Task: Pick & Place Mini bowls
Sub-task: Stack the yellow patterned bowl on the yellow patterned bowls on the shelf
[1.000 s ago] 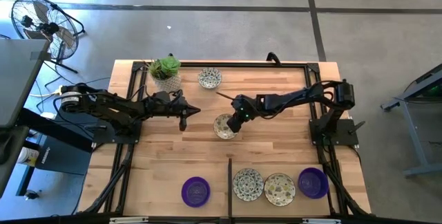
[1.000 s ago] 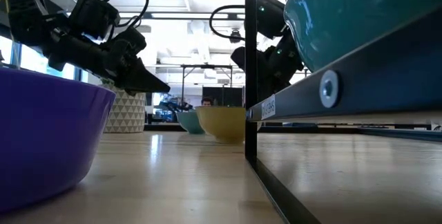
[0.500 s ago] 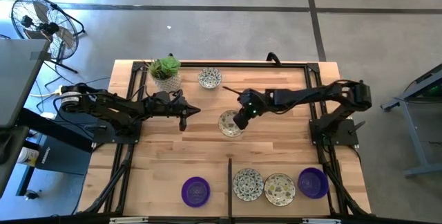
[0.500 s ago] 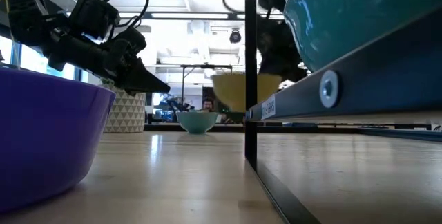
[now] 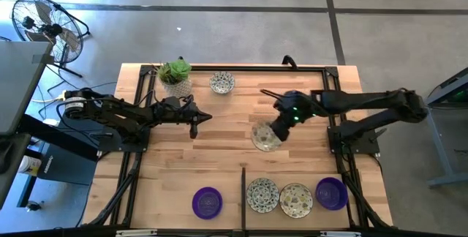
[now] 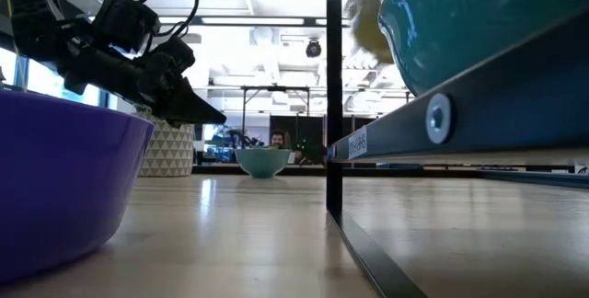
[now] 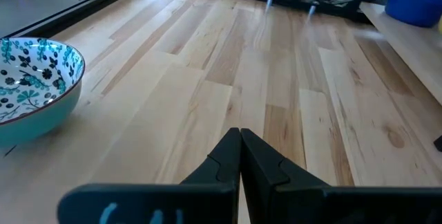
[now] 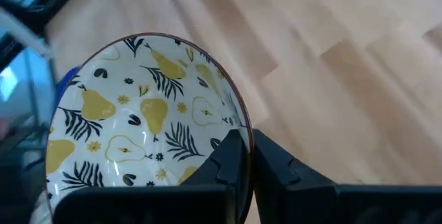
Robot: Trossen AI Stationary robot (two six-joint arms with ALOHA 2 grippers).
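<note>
My right gripper (image 5: 276, 129) is shut on a cream bowl with a yellow pear pattern (image 5: 265, 137), held above the middle of the table; the low view shows it as a yellow blur (image 6: 366, 24) high up. A patterned teal-sided bowl (image 5: 221, 83) sits on its base near the far edge. Two purple bowls (image 5: 208, 202) (image 5: 331, 192) and two patterned ones (image 5: 262, 194) (image 5: 295, 200) stand along the near edge. My left gripper (image 5: 194, 123) hovers shut left of centre, touching nothing. My right gripper pinches the pear bowl's rim (image 8: 239, 115), one finger inside the bowl (image 8: 229, 156) and one outside (image 8: 271, 163). It reaches in from the table's right side. The bowl is lifted clear of the table and tilted, its hollow facing the wrist camera.
A pale pot with a green plant (image 5: 175, 78) stands at the far left corner, beside the far bowl. A black frame rail (image 5: 242, 186) splits the near row. Bare wood lies between my two grippers and in front of my left gripper (image 7: 239, 153).
My right gripper has risen with the pear bowl, lifting it off the table, and has carried it toward the table's right edge. The bowl has tilted in the hold. My left arm has kept still.
</note>
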